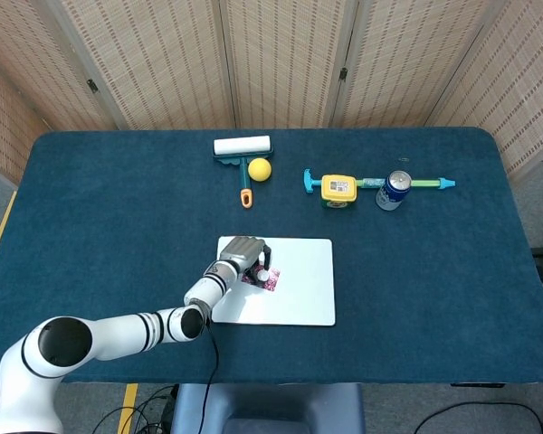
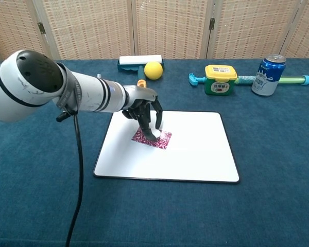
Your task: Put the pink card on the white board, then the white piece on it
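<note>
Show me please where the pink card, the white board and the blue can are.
pink card (image 2: 162, 140), chest view, on its right part.
white board (image 2: 201, 149), chest view, on its bare right half.
blue can (image 2: 267, 77), chest view, on its side wall.

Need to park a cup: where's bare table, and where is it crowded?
Bare: right of the board, below the can; also the far-left cloth. Crowded: the back row from roller to can, and around the left hand on the card.

L arm out, hand (image 2: 144, 110) fingers pointing down.

Bright, even overhead light — soft faint shadows, sharp focus, no glare
</note>
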`<state>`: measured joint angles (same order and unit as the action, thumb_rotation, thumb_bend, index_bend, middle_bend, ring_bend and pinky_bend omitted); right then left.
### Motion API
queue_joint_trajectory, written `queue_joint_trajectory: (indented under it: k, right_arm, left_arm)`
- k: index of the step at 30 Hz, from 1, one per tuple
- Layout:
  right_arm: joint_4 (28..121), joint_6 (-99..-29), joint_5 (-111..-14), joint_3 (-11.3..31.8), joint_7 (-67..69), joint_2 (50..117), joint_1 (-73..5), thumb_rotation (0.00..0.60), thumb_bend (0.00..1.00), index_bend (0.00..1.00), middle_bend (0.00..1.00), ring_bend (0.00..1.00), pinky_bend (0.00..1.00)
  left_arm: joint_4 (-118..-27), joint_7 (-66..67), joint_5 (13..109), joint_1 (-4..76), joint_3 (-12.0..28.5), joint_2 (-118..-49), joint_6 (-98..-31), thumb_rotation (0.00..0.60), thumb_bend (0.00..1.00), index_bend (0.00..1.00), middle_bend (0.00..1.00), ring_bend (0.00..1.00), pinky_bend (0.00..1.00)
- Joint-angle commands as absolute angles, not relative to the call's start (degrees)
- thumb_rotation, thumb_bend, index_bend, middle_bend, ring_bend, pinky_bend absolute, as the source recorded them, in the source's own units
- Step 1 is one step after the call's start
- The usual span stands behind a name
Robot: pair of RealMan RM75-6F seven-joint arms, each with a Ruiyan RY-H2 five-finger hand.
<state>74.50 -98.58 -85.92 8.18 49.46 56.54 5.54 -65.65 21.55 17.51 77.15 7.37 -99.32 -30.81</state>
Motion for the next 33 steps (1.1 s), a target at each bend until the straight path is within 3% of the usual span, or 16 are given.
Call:
queue_joint_trajectory:
  k: [1, 6, 13, 19, 23, 29, 31, 33]
  right_arm:
    - [74.67, -98.61, -85.96, 8.19, 49.16, 56.54, 5.51, 0.6, 0.29, 0.0, 0.0, 0.0, 0.0]
    - [74.95, -98.93, -85.99, 8.19, 48.69, 56.57, 5.67, 0.6, 0.29, 0.0, 0.0, 0.0, 0.0]
    - [74.99, -99.4, -86.94, 7.91, 47.73, 56.68, 5.58, 0.6, 0.29, 0.0, 0.0, 0.0, 0.0]
    - [75.75, -99.38, -87.92, 7.56, 46.01, 56.6, 5.15, 0.6, 0.29, 0.0, 0.0, 0.0, 0.0]
    - [77.0, -99.35, -88.77, 7.2, 43.31, 56.56, 4.8, 0.6, 0.29, 0.0, 0.0, 0.0, 0.0]
    - [80.57, -98.77, -90.74, 6.29, 35.96, 56.53, 3.89, 0.6, 0.29, 0.0, 0.0, 0.0, 0.0]
    - [81.91, -98.55, -91.14, 6.07, 33.44, 56.6, 3.66, 0.6, 0.29, 0.0, 0.0, 0.0, 0.0]
    - [83.32, -98.5, -91.7, 5.88, 29.96, 56.87, 3.4, 0.6, 0.29, 0.0, 0.0, 0.0, 0.0]
  left_arm:
    - [-66.13, 20.98, 17.99, 76.85, 7.25, -98.73, -30.46, 0.6, 0.26, 0.53, 1.0, 1.0, 1.0]
    - [-68.12, 20.16, 18.85, 76.53, 7.09, -97.68, -31.14, 0.6, 0.26, 0.38, 1.0, 1.0, 1.0]
    - [-75.27, 20.95, 20.08, 76.0, 6.37, -94.41, -36.3, 0.6, 0.26, 0.35, 1.0, 1.0, 1.0]
    - [-96.05, 26.54, 22.27, 73.08, 2.58, -83.37, -51.23, 0.6, 0.26, 0.3, 1.0, 0.98, 1.0]
    - [-112.19, 26.34, 27.93, 66.19, -0.76, -74.12, -64.87, 0.6, 0.26, 0.24, 0.98, 0.87, 0.98]
    - [-124.24, 21.08, 46.72, 50.19, -10.61, -63.87, -82.92, 0.6, 0.26, 0.15, 0.73, 0.63, 0.76]
    - [-124.67, 19.62, 52.35, 44.98, -14.05, -62.03, -87.6, 0.6, 0.26, 0.12, 0.6, 0.52, 0.67]
    - [-123.03, 19.48, 58.52, 39.13, -17.28, -61.39, -93.55, 0.6, 0.26, 0.08, 0.41, 0.35, 0.54]
